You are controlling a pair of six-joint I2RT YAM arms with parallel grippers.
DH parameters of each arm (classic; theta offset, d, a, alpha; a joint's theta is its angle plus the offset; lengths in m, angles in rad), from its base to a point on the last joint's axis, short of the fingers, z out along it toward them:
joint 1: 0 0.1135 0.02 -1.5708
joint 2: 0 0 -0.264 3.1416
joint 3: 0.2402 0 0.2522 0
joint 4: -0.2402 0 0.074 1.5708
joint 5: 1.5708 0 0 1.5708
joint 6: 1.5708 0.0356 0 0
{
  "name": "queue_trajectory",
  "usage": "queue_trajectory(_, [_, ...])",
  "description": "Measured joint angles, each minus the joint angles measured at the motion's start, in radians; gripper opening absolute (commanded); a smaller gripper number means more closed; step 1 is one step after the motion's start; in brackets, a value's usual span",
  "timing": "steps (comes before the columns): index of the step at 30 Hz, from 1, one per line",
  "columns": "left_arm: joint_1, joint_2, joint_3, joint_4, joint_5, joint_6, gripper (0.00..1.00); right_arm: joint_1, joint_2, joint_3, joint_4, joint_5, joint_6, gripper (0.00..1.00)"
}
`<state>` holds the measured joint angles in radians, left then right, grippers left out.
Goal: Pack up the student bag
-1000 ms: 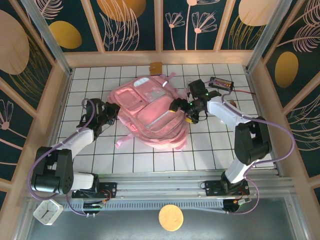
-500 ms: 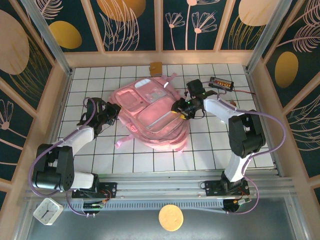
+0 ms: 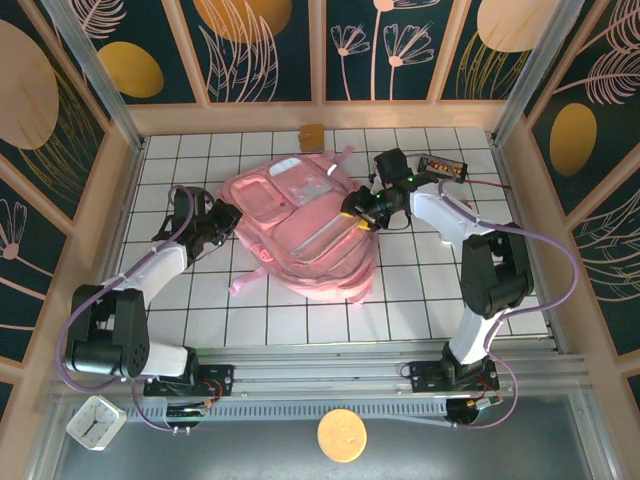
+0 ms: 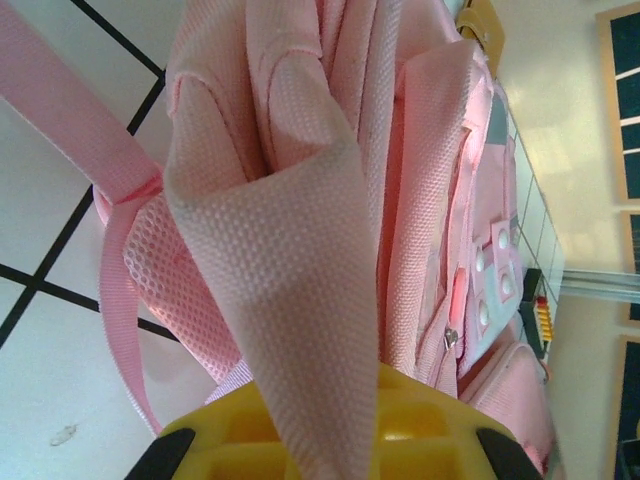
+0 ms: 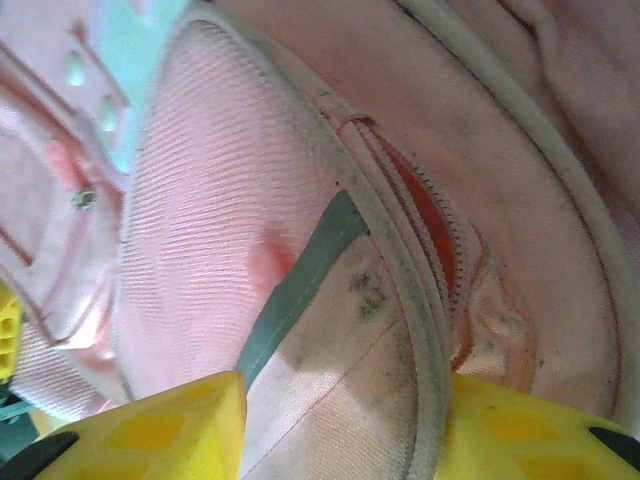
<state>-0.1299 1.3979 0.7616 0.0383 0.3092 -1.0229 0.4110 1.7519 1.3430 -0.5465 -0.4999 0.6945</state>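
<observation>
The student bag (image 3: 298, 228), a big soft pink backpack, lies flat on the white tiled table, straps trailing toward the front. My left gripper (image 3: 222, 221) is at its left edge. In the left wrist view a fold of the bag's pink woven fabric (image 4: 300, 300) runs down between the yellow fingers (image 4: 420, 440), and the left gripper (image 4: 320, 445) is shut on it. My right gripper (image 3: 358, 212) is pressed against the bag's right side. Its yellow fingers (image 5: 150, 430) stand apart, with the bag's piped rim and a teal-trimmed panel (image 5: 330, 370) between them.
A small tan square (image 3: 312, 133) lies at the back wall behind the bag. A black device with coloured buttons (image 3: 443, 165) and a red lead sits at the back right. Wooden walls close in the table on three sides. Bare tiles lie in front of the bag.
My right gripper moved slightly toward the back over the bag's right part, and the rim now sits between its fingers. The left gripper shifted slightly, still holding the fabric.
</observation>
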Motion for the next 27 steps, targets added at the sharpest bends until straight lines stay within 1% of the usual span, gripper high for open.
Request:
queue_trajectory(7, [0.001,0.008,0.022,-0.040,-0.010,0.048,0.00,0.000,-0.012,0.006,0.009,-0.041,0.051,0.49])
queue_trajectory(8, [0.001,0.008,0.023,-0.043,-0.011,0.053,0.00,0.000,-0.012,0.006,0.017,-0.049,0.066,0.48])
queue_trajectory(11, [0.001,0.011,0.024,-0.051,-0.019,0.064,0.00,0.000,-0.012,0.002,0.037,-0.069,0.101,0.36])
queue_trajectory(12, [0.002,0.011,0.024,-0.053,-0.019,0.068,0.00,-0.001,-0.012,0.000,0.053,-0.081,0.114,0.31])
queue_trajectory(13, [0.002,0.012,0.024,-0.054,-0.018,0.072,0.00,-0.001,-0.012,0.000,0.069,-0.090,0.126,0.29])
queue_trajectory(14, [0.002,0.012,0.024,-0.054,-0.018,0.077,0.00,-0.001,-0.012,0.000,0.087,-0.105,0.137,0.29])
queue_trajectory(16, [0.003,0.015,0.027,-0.059,-0.018,0.085,0.00,-0.001,-0.012,0.000,0.111,-0.122,0.155,0.23])
queue_trajectory(18, [0.003,0.019,0.035,-0.070,-0.019,0.096,0.00,0.000,-0.012,0.000,0.126,-0.132,0.172,0.20])
queue_trajectory(19, [0.003,0.021,0.040,-0.075,-0.019,0.103,0.03,0.000,-0.012,-0.001,0.131,-0.132,0.178,0.16])
queue_trajectory(20, [0.003,0.023,0.048,-0.083,-0.018,0.111,0.09,0.000,-0.012,-0.003,0.136,-0.135,0.183,0.12])
queue_trajectory(23, [0.003,0.032,0.078,-0.119,-0.010,0.148,0.24,0.001,-0.012,-0.018,0.150,-0.139,0.197,0.10])
queue_trajectory(24, [0.003,0.034,0.086,-0.134,-0.004,0.164,0.27,0.001,-0.012,-0.023,0.156,-0.139,0.203,0.10])
queue_trajectory(26, [0.003,0.034,0.095,-0.162,0.002,0.195,0.31,0.001,-0.012,-0.029,0.170,-0.139,0.211,0.10])
queue_trajectory(27, [0.003,0.034,0.097,-0.176,0.005,0.210,0.32,0.002,-0.012,-0.030,0.177,-0.139,0.214,0.12])
